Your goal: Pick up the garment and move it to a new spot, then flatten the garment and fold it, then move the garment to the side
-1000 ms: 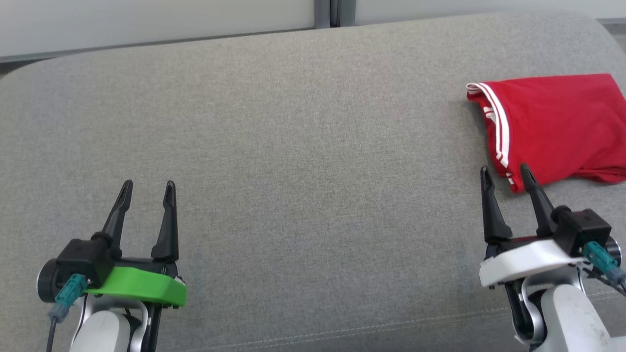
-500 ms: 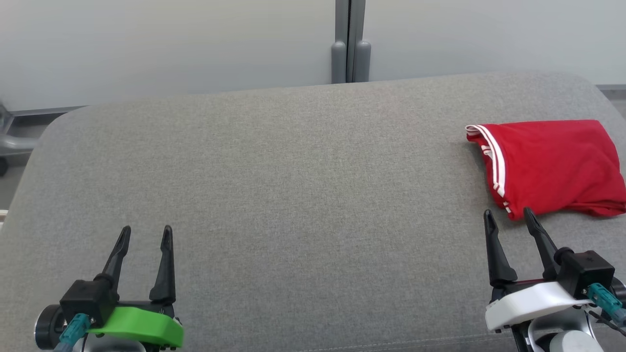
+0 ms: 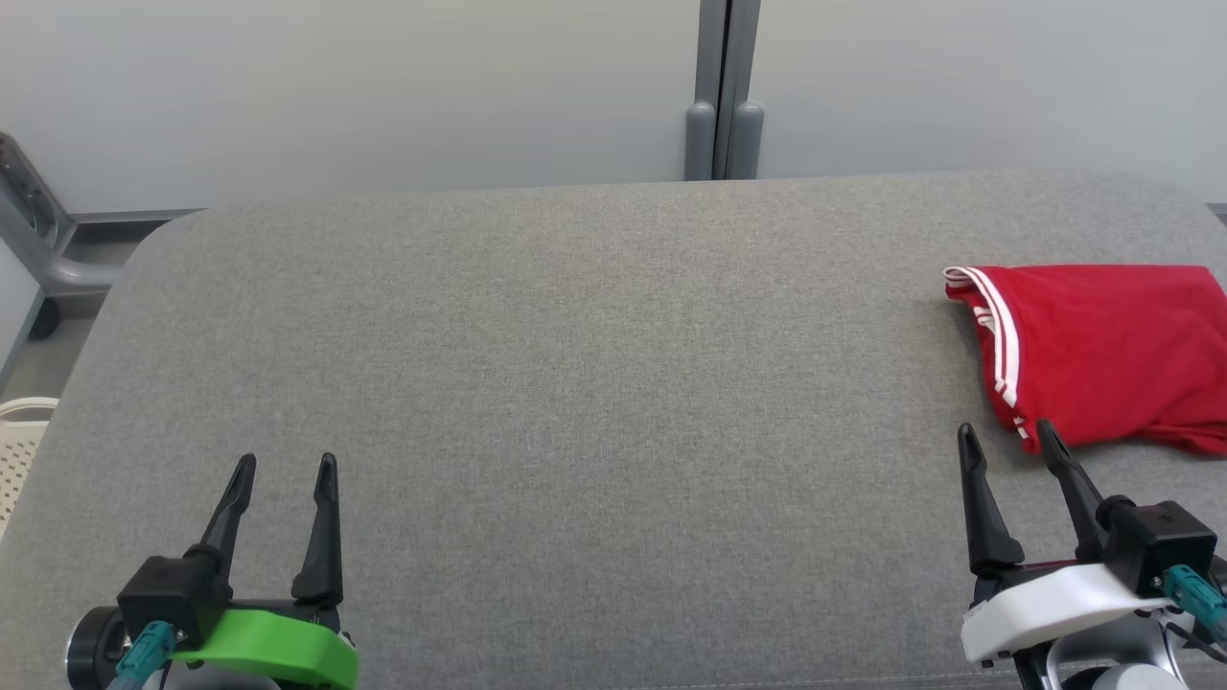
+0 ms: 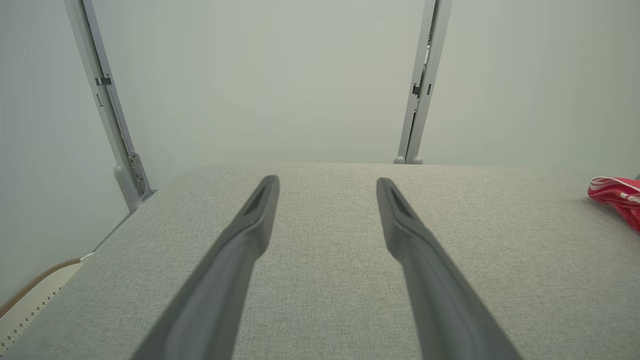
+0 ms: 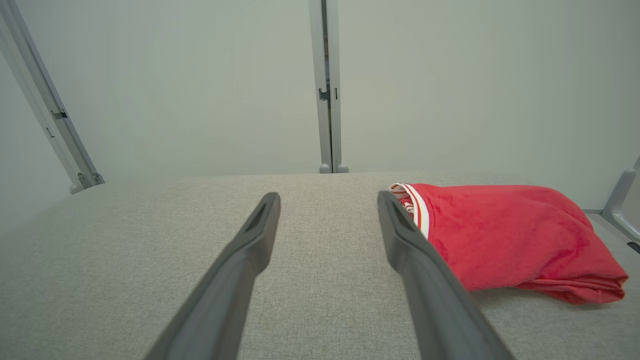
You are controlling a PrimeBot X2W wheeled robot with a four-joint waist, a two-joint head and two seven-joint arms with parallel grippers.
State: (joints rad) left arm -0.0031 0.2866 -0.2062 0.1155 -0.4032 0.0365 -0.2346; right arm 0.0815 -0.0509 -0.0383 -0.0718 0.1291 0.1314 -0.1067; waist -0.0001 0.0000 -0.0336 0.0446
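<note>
Your head camera has tilted up in the last second, so the whole picture shifted. The garment (image 3: 1102, 355) itself has not moved and lies folded at the counter's (image 3: 575, 383) right edge. The left claw (image 3: 288, 462) and right claw (image 3: 1004, 429) stay spread and empty, the right near the striped corner, so the task looks about done.
</note>
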